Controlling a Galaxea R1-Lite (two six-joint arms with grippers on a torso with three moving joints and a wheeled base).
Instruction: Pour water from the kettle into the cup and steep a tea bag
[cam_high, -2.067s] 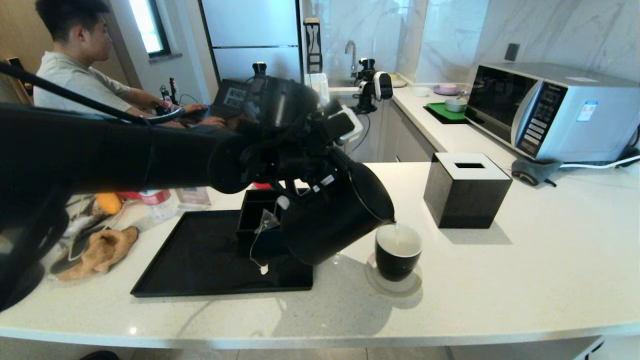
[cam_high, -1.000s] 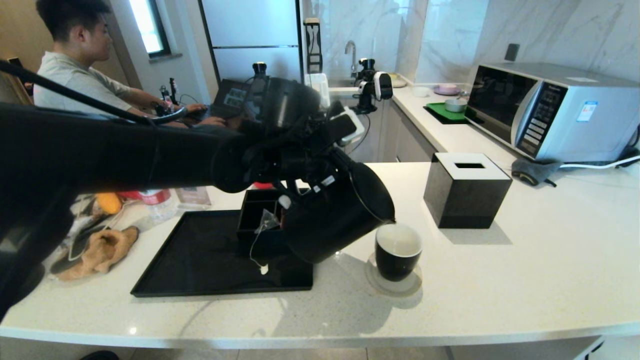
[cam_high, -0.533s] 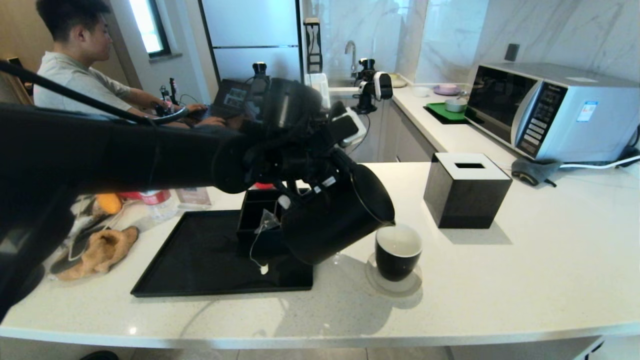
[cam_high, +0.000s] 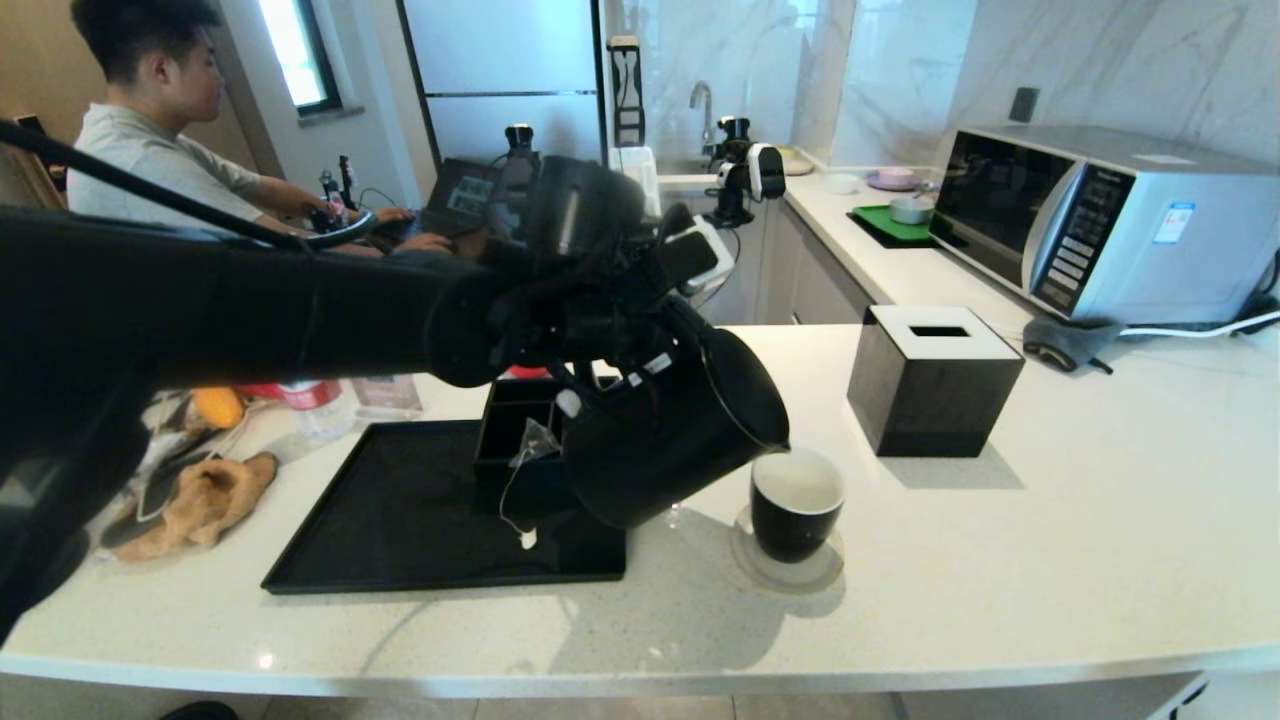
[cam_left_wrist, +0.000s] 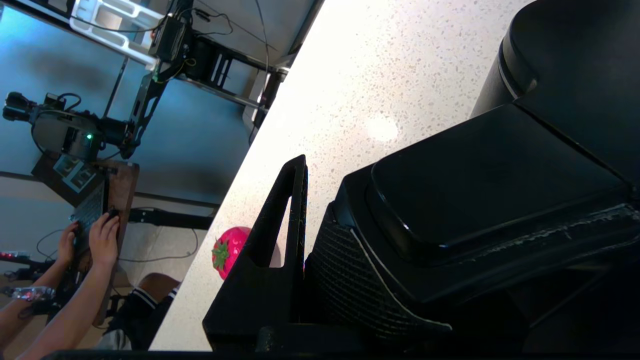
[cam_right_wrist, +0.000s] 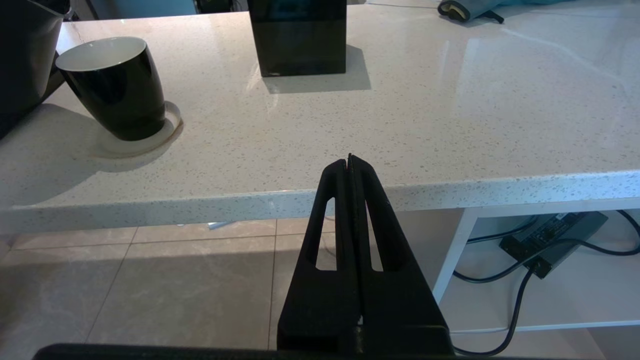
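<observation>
The black kettle (cam_high: 680, 440) hangs tilted over the counter, its spout just above the rim of the cup (cam_high: 797, 500). My left gripper (cam_high: 620, 365) is shut on the kettle's handle (cam_left_wrist: 475, 190); one finger (cam_left_wrist: 280, 235) shows beside it. No water runs from the spout. The black cup, white inside, stands on a round coaster (cam_high: 790, 575) and also shows in the right wrist view (cam_right_wrist: 112, 87). The tea bag (cam_high: 535, 440) hangs over the side of a black box on the tray, its string dangling. My right gripper (cam_right_wrist: 350, 160) is shut and empty, at the counter's front edge.
A black tray (cam_high: 400, 520) lies left of the cup. A black tissue box (cam_high: 935, 380) stands behind the cup to the right, a microwave (cam_high: 1110, 220) further back. A clear bottle (cam_high: 315, 405) and brown cloth (cam_high: 200, 500) are at the left. A person (cam_high: 150, 130) sits beyond.
Two seconds ago a thin stream ran from the spout into the cup; it has stopped. The kettle has barely moved and stays tilted over the cup.
</observation>
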